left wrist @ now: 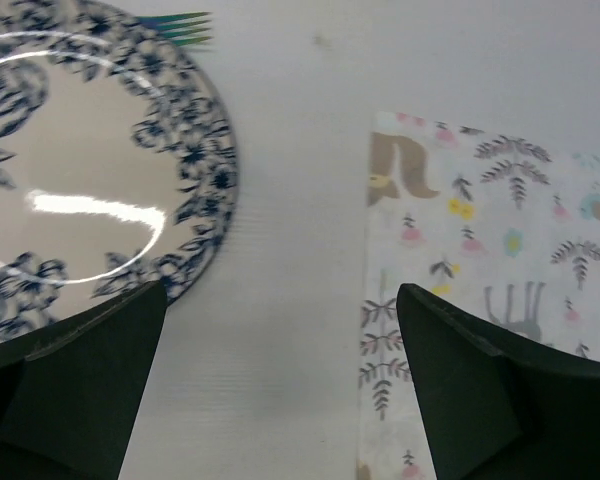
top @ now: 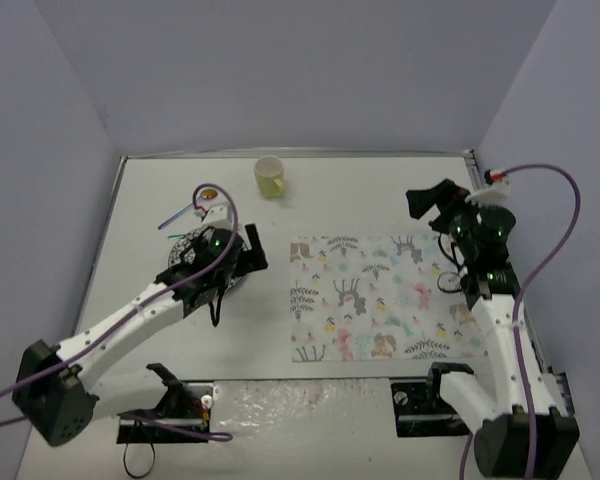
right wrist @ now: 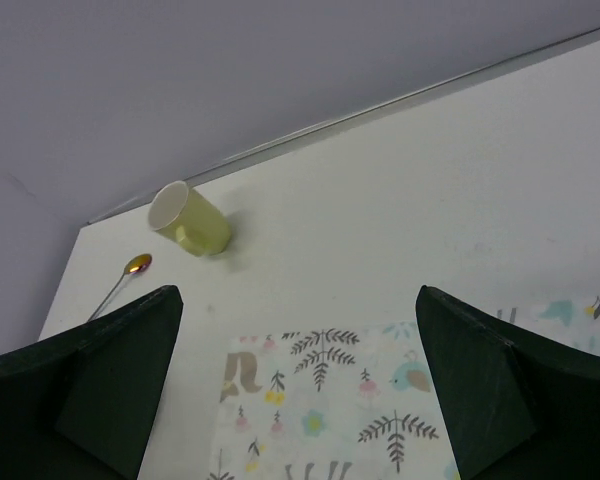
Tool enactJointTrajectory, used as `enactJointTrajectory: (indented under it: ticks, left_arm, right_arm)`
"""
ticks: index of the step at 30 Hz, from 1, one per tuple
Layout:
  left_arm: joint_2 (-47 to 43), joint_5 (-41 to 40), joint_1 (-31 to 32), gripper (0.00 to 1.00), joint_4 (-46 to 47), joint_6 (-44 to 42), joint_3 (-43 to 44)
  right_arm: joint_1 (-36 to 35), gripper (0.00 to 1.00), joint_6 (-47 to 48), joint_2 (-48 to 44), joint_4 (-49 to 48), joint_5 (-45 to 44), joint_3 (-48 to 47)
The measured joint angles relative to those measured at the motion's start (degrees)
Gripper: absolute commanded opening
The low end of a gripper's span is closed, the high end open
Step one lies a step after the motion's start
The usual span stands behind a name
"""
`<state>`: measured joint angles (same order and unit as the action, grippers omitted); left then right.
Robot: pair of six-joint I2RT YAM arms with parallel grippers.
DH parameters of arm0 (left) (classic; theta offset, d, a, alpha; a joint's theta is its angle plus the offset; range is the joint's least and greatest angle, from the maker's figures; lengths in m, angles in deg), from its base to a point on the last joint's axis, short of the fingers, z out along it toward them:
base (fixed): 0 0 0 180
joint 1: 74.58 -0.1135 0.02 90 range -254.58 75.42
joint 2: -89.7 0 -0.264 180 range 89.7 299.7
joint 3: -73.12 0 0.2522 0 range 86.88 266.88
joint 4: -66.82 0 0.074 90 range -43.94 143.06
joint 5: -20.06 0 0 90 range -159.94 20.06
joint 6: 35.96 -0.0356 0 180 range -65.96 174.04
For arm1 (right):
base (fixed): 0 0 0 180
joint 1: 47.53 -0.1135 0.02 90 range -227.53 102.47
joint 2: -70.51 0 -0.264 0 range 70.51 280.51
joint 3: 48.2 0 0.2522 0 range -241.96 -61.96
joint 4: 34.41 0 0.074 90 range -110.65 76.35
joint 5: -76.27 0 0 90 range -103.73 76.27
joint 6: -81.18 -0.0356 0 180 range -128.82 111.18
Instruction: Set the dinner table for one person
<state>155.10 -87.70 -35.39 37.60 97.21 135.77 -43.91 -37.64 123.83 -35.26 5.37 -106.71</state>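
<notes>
Big flat matte white dinner table (top: 310, 200) with thin metal edge strips, lying level under everything, from the arm bases up to the plain grey back wall (top: 300, 80). Far edge tucked right against that wall. Side edges close to the grey side walls. Looks longer from left to right than from near to far.

White cloth mat (top: 380, 300) with pastel animals and leaves on the right half, its long side going the same way as the table's. Round white plate (left wrist: 80, 180) with a blue flower rim on the left, with a bare strip of table between plate and mat. Green fork prongs (left wrist: 180, 25) peeking out past the plate's rim. Small yellow cup (top: 269, 177) near the far edge, well apart from the mat, with open room around it. Thin shiny spoon (right wrist: 120, 280) left of the cup.

Left pincer (left wrist: 280, 290) wide open over that bare strip, holding nothing. Right pincer (right wrist: 298, 295) wide open too, near the mat's far right corner, holding nothing.
</notes>
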Motion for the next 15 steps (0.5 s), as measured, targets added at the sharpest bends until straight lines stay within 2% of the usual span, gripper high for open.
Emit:
enactJointTrajectory:
  ticks: [4,8,11,15]
  left_arm:
    - [-10.2,1.1,-8.5,0.97,-3.2,2.2,-8.2]
    - [-17.0,7.3,-21.3,0.97,-3.1,4.4,-14.9]
    - [-18.3,11.3,-30.5,0.97,-2.4,5.8,-18.5]
    - [-16.9,18.8,-39.6,0.95,1.1,7.9,-23.0]
  right_arm:
    - [-2.0,1.0,-4.7,-7.7,-5.3,2.9,8.0]
    - [-3.0,1.0,-7.0,-7.1,-8.3,7.9,9.4]
    - [-3.0,1.0,-8.4,-4.7,-10.3,11.4,10.4]
    - [-3.0,1.0,-8.9,-4.2,-11.7,14.0,12.7]
